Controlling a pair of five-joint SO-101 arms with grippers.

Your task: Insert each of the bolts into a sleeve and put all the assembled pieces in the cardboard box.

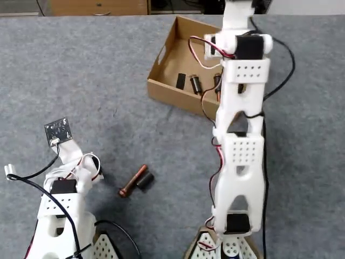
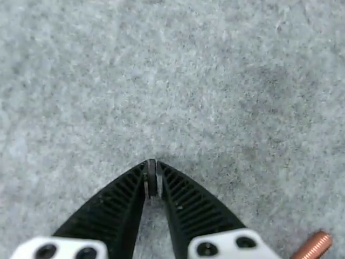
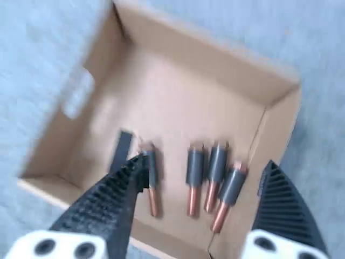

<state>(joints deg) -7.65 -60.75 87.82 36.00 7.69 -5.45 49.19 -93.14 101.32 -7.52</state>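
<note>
Left arm point(image 1: 59, 216): base at the near left corner of the surface point(image 1: 81, 81), a grey, felt-like cover. Left tool point(image 2: 152, 181) closed, black ribbed fingertips pressed together with nothing between them. It points down at bare grey cover.

Bolt point(image 1: 131, 183): copper-coloured, lying flat on the surface near the near edge, left of middle, just right of the left arm. It lies slantwise, one end toward the near edge, the other toward the far right. One copper end also shows at the edge of the left wrist view, well apart from the closed fingertips.

Sleeve point(image 1: 145, 181): short, black, lying just beside the bolt's farther half on its right side. It is beside the bolt, not around it. Cannot tell if the two touch.

Cardboard box point(image 1: 161, 73): open-topped, toward the far edge, right of middle, set at an angle to the edges. Inside, per the right wrist view: one loose black sleeve point(image 3: 122, 151) lying flat, then four assembled pieces point(image 3: 194, 167), each a copper bolt with a black sleeve round its upper part, lying roughly parallel on the box floor. One is partly hidden behind a finger.

Right arm point(image 1: 240, 156): white, stretched from the near edge out to the box. Right tool point(image 3: 205, 164) wide open above the box interior, holding nothing.
</note>
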